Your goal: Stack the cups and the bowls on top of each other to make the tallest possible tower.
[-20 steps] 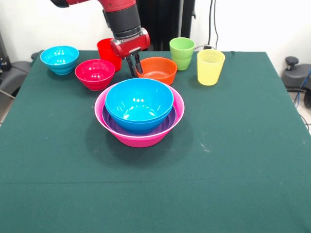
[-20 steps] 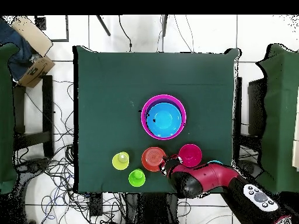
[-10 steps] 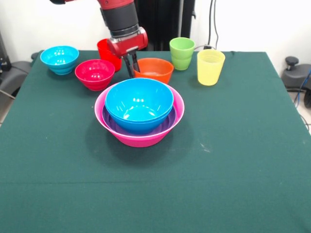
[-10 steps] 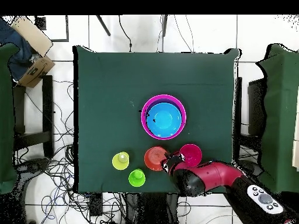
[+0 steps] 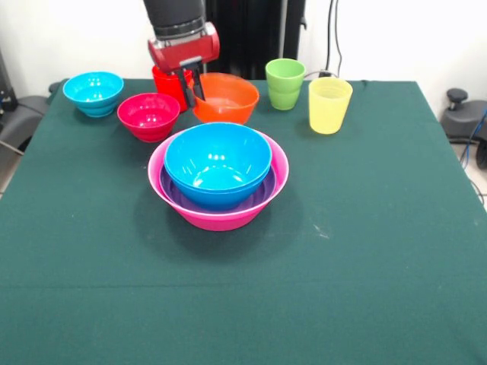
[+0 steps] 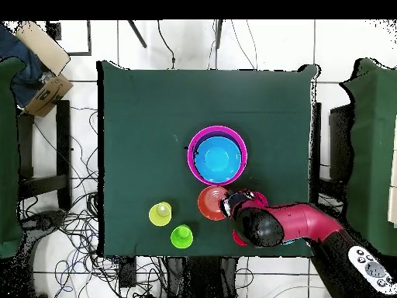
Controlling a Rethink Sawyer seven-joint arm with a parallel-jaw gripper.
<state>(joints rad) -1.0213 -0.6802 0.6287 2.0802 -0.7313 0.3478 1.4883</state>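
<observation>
Nearest us in the front view we see the tower (image 5: pixel 218 179): a pink bowl (image 5: pixel 228 217) on the green-clothed desk (image 5: pixel 365 251), a purple bowl (image 5: pixel 255 196) nested in it with only its rim showing, and a blue bowl (image 5: pixel 218 163) seated on top. From above, the same pile sits near the middle of the desk.

Just behind the tower we find the orange bowl (image 5: pixel 226 97), lifted clear of the desk and tilted slightly. The claw (image 5: pixel 191 88) is clamped on the orange bowl's left rim, one finger inside and one outside. In the overhead view this bowl lies right beside the pink bowl's rim, on the side toward the robot, with the arm (image 6: pixel 287 225) covering the bowls beyond it.

Left of the orange bowl, in the front view, stands the magenta-red bowl (image 5: pixel 148 115), upright on the desk. Farther left and back is the cyan bowl (image 5: pixel 93 93).

At the far edge stand the cups: the red cup (image 5: pixel 167 82), partly hidden behind the claw, the green cup (image 5: pixel 285 84), and beside it, to the right and a little nearer, the translucent yellow cup (image 5: pixel 329 105)
</observation>
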